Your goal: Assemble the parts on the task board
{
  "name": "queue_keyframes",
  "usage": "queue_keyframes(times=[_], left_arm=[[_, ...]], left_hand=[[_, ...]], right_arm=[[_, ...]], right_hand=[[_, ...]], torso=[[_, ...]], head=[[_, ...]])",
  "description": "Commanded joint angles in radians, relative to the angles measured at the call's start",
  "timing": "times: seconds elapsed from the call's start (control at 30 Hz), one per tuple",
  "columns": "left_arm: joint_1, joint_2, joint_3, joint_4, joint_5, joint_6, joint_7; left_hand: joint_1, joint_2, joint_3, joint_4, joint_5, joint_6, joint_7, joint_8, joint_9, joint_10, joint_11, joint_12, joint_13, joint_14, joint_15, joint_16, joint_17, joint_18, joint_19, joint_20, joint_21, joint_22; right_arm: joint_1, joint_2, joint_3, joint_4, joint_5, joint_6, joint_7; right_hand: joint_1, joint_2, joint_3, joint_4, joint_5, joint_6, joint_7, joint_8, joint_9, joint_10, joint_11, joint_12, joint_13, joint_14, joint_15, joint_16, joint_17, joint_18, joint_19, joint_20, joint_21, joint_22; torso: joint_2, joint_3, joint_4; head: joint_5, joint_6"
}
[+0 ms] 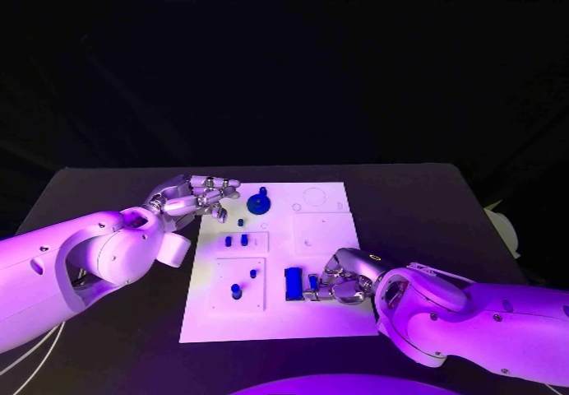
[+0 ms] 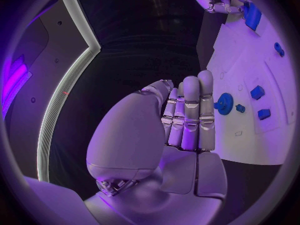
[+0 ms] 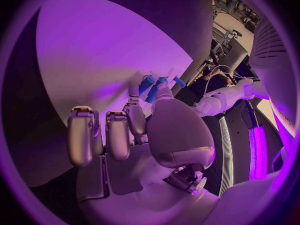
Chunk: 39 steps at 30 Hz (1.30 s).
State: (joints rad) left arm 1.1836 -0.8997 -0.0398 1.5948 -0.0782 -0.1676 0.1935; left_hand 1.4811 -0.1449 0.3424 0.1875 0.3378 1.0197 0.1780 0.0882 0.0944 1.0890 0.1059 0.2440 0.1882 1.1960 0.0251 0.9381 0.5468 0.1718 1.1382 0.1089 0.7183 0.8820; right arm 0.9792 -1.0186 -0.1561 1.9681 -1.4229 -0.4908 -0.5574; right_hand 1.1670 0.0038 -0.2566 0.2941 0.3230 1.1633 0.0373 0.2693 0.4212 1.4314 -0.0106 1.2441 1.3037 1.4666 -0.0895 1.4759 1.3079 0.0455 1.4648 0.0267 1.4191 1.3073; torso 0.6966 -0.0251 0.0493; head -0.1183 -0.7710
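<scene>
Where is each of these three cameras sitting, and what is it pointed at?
Head view: on the robot's head, looking down at the white board; both arms come in.
Left wrist view: behind the left hand, facing the board's edge and a blue gear.
Right wrist view: behind the right hand, whose fingertips are at a small blue part.
Shared: the gear appears in head and left wrist views.

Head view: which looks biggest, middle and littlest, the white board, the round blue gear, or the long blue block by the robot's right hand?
1. Task board, by far the largest.
2. Long blue block and round blue gear: they look too alike to rank.
</scene>
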Motion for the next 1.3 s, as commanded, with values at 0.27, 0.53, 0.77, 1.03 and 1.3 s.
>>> queue_keyframes(times=[0.27,0.53,0.77,1.03,1.3], left_arm=[[0.000,0.000,0.000,-0.001,0.013,0.022,-0.001],[0.000,-0.003,0.000,-0.003,0.015,0.022,-0.004],[0.000,-0.004,0.000,-0.003,0.015,0.020,-0.006],[0.000,-0.004,0.000,-0.005,0.015,0.019,-0.008],[0.000,-0.007,0.000,-0.005,0.011,0.019,-0.013]], left_hand=[[-0.005,-0.002,-0.004,0.004,0.001,-0.003,0.000,0.005,-0.001,-0.007,-0.001,0.004,0.001,-0.007,-0.001,0.003,-0.002,0.011,-0.007,0.002,-0.007,-0.001],[-0.005,-0.002,-0.004,0.004,0.001,-0.003,0.000,0.005,-0.001,-0.007,0.000,0.004,0.001,-0.007,0.000,0.003,-0.002,0.011,-0.007,0.002,-0.007,-0.001],[-0.006,-0.003,-0.005,0.004,0.001,-0.004,0.000,0.005,-0.001,-0.008,0.000,0.005,0.001,-0.007,0.000,0.004,-0.002,0.011,-0.007,0.002,-0.008,-0.001],[-0.006,-0.003,-0.005,0.004,0.001,-0.004,0.000,0.005,-0.001,-0.008,0.000,0.005,0.001,-0.007,0.000,0.004,-0.002,0.011,-0.007,0.002,-0.008,-0.001],[-0.005,-0.002,-0.004,0.004,0.001,-0.004,0.000,0.006,-0.001,-0.008,-0.001,0.005,0.001,-0.007,-0.001,0.004,-0.002,0.011,-0.007,0.003,-0.008,-0.002]], right_arm=[[-0.001,-0.009,0.000,0.011,-0.044,-0.010,0.002],[-0.001,-0.036,0.000,0.028,-0.048,0.012,0.021],[-0.002,-0.050,0.000,0.036,-0.046,0.032,0.026],[-0.002,-0.052,0.000,0.030,-0.046,0.039,0.025],[-0.001,-0.041,0.000,0.013,-0.046,0.043,0.024]], right_hand=[[-0.035,-0.010,-0.007,-0.001,-0.039,0.007,-0.001,-0.004,0.005,0.026,-0.022,0.012,0.049,0.076,-0.001,0.006,0.129,-0.015,0.049,-0.003,0.000,0.223],[0.048,-0.006,0.019,-0.011,-0.016,0.004,-0.002,-0.005,0.009,0.025,-0.024,0.010,0.050,0.075,-0.002,0.005,0.129,-0.014,0.048,-0.004,-0.001,0.223],[0.074,-0.006,0.021,-0.012,-0.013,0.004,-0.002,-0.005,0.010,0.025,-0.024,0.010,0.051,0.076,-0.002,0.005,0.129,-0.015,0.049,-0.004,0.000,0.223],[0.084,-0.001,0.023,-0.010,-0.009,0.004,-0.002,-0.005,0.011,0.026,-0.024,0.011,0.053,0.076,-0.002,0.006,0.130,-0.015,0.049,-0.004,0.001,0.223],[0.080,0.008,0.022,-0.004,-0.007,0.005,-0.002,-0.005,0.011,0.027,-0.024,0.014,0.054,0.076,-0.002,0.007,0.133,-0.015,0.050,-0.004,0.003,0.224]], torso=[[0.000,-0.0001,-0.0004],[0.000,0.0002,-0.0011],[0.000,0.0004,0.0000],[0.001,0.0005,0.0000],[0.001,0.0005,0.0001]], head=[[-0.001,0.002],[0.003,0.001],[0.003,-0.002],[0.001,-0.004],[0.003,-0.010]])
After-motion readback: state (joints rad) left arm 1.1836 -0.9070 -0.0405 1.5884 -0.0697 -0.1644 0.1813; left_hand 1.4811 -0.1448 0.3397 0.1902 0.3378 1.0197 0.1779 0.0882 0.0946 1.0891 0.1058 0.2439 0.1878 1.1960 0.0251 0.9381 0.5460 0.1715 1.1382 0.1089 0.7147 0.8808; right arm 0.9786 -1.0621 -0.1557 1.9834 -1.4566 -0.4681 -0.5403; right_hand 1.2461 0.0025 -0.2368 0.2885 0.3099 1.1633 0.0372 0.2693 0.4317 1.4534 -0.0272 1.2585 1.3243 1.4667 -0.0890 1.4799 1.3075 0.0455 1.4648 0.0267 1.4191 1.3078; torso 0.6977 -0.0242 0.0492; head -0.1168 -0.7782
